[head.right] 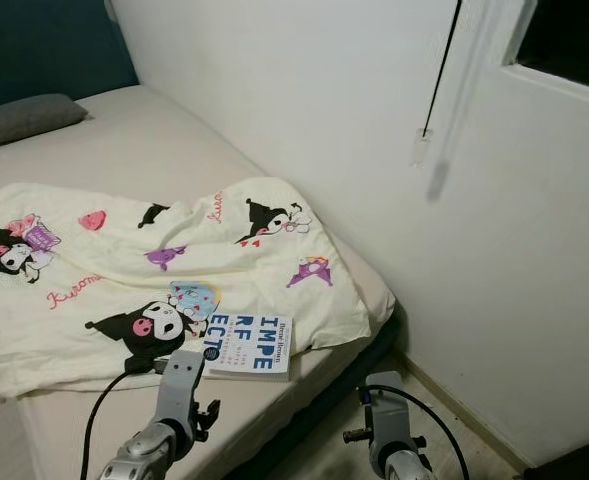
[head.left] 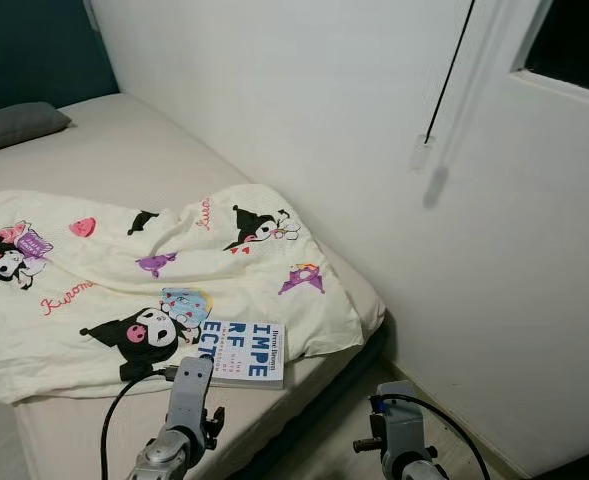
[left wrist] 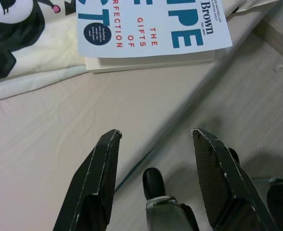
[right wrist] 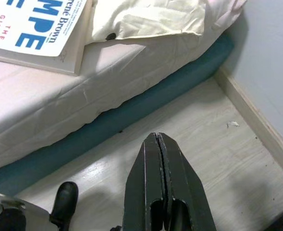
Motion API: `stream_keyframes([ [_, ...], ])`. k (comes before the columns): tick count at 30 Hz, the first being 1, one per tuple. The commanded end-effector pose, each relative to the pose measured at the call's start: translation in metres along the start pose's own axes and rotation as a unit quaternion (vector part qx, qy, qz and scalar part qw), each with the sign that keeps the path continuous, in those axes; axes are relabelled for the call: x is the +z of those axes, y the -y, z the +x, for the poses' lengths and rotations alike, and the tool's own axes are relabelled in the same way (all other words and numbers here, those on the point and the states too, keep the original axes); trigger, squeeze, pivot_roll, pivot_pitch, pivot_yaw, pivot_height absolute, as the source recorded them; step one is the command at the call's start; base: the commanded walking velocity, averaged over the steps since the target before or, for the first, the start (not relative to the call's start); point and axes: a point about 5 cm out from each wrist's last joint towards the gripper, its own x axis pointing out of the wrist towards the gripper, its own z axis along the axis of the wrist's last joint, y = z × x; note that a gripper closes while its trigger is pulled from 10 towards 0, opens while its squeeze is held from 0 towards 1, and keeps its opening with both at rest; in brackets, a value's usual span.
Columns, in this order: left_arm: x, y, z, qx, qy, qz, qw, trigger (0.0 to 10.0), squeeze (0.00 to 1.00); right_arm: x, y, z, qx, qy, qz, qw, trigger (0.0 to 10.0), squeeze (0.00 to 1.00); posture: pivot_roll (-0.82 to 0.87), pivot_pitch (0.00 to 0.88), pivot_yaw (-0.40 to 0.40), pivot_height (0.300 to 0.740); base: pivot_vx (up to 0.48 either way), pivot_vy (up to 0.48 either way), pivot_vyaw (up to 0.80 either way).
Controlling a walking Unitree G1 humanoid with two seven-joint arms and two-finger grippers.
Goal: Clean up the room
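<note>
- A book (head.left: 242,354) with a pale cover and large blue letters lies flat at the foot end of the bed (head.left: 124,150), close to the mattress edge, its far side resting on the hem of the blanket.
- The blanket (head.left: 164,270) is cream with black cartoon figures, pink hearts and purple shapes; it lies rumpled across the near half of the bed, one corner reaching toward the wall side.
- The left gripper (left wrist: 155,144) hangs over the bare sheet just short of the book; its two black fingers (left wrist: 95,178) stand wide apart with nothing between them.
- In the head views the left arm (head.left: 184,410) rises at the lower edge, just this side of the book, with a black cable looping off it.
- The right gripper (right wrist: 159,159) is down over the floor beside the bed; its fingers are pressed together and hold nothing.
- The right arm (head.left: 404,435) shows at the lower edge, to the right of the mattress corner.
- The floor (right wrist: 189,125) is pale wood plank, with a small light scrap (right wrist: 233,124) lying near the skirting board.
- The mattress sits on a dark teal base (right wrist: 131,113) that runs along the bed's edge.
- A grey pillow (head.left: 16,123) lies at the far head of the bed against a dark wall.
- A white wall (head.left: 304,100) runs along the bed's right side; a thin black cord (head.left: 449,70) hangs down it to a small white fitting.
</note>
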Motion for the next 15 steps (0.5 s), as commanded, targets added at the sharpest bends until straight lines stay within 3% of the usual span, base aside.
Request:
stream_keyframes([
  [1,-0.0055,-0.0004,-0.0018,0.002,-0.004,0.006,1.0,10.0,0.0,-0.0051,-0.0015,-0.0023,0.005,-0.007,-0.013,1.0,10.0,0.0,0.02,0.124,0.025,0.729,0.0,0.0,0.8],
  [15,-0.0027,0.0006,-0.0016,0.003,0.004,0.001,1.0,10.0,0.0,-0.001,-0.0028,-0.0003,0.012,-0.001,-0.007,1.0,10.0,0.0,0.02,0.118,0.021,0.729,0.0,0.0,0.8],
])
